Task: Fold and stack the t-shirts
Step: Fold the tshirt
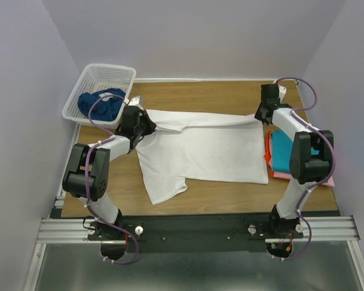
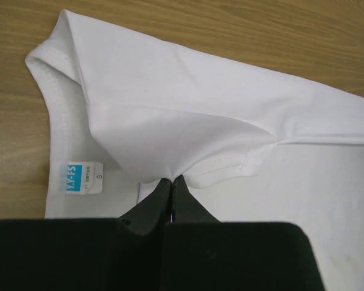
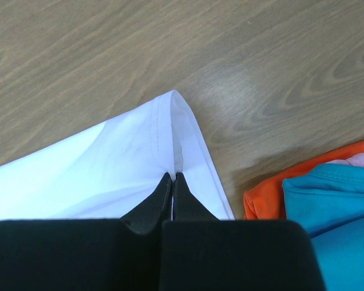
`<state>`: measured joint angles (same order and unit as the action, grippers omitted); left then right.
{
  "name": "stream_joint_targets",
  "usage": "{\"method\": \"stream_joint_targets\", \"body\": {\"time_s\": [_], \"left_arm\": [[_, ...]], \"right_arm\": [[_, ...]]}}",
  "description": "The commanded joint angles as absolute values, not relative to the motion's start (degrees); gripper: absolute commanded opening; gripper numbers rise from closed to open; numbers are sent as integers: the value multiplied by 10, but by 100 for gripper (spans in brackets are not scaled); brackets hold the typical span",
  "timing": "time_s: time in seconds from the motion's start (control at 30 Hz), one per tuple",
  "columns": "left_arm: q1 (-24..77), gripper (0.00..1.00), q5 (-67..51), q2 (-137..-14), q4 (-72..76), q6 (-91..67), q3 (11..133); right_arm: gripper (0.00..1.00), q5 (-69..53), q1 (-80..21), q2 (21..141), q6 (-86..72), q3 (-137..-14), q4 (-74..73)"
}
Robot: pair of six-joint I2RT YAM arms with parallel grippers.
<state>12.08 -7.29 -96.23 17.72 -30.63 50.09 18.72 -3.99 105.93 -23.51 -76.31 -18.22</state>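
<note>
The white t-shirt (image 1: 200, 151) lies spread on the wooden table, its far edge folded over toward the near side. My left gripper (image 1: 147, 126) is shut on the shirt's sleeve and shoulder fold (image 2: 170, 139), next to the collar label (image 2: 80, 178). My right gripper (image 1: 262, 115) is shut on the shirt's hem corner (image 3: 170, 139) at the far right. Folded teal (image 1: 285, 151), red-orange (image 1: 269, 151) and pink (image 1: 303, 177) shirts are stacked at the right edge; the teal (image 3: 333, 200) and red-orange (image 3: 267, 203) ones also show in the right wrist view. A dark blue shirt (image 1: 100, 103) lies in the basket.
A white lattice basket (image 1: 100, 76) stands at the far left corner, partly off the table (image 1: 200, 91). The stack of folded shirts lies under my right arm's forearm. Purple walls enclose the table on three sides.
</note>
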Motion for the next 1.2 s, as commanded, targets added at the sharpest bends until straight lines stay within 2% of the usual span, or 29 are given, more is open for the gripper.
{"method": "stream_joint_targets", "body": {"time_s": [0.0,0.37,0.47,0.5,0.57,0.6,0.63,0.67,0.77,0.87,0.9,0.93,1.17], "left_arm": [[120,0,-88,-935,189,-316,481],[121,0,-91,-926,177,-307,451],[121,10,-98,-919,172,-301,446],[121,16,-97,-913,168,-298,443],[121,29,-89,-885,163,-294,430],[121,45,-83,-875,155,-293,426],[121,66,-78,-864,149,-293,423],[121,81,-76,-854,143,-292,420],[122,95,-70,-812,133,-292,416],[122,96,-71,-786,133,-293,424],[122,96,-73,-785,133,-294,436],[122,96,-76,-790,133,-293,444],[135,97,-121,-891,138,-291,535]], "right_arm": [[1,192,-36,1043,-223,-754,-196],[1,195,-36,1052,-216,-748,-207],[5,196,-36,1050,-216,-745,-213],[13,196,-36,1048,-215,-743,-214],[21,199,-36,1042,-216,-738,-220],[25,200,-37,1035,-217,-734,-220],[34,200,-37,1027,-216,-731,-220],[37,200,-36,1021,-214,-730,-221],[51,181,-36,1004,-206,-730,-221],[70,138,-36,998,-190,-737,-221],[89,124,-36,998,-185,-745,-221],[100,110,-36,998,-183,-749,-221],[100,10,-37,1032,-179,-789,-219]]}}
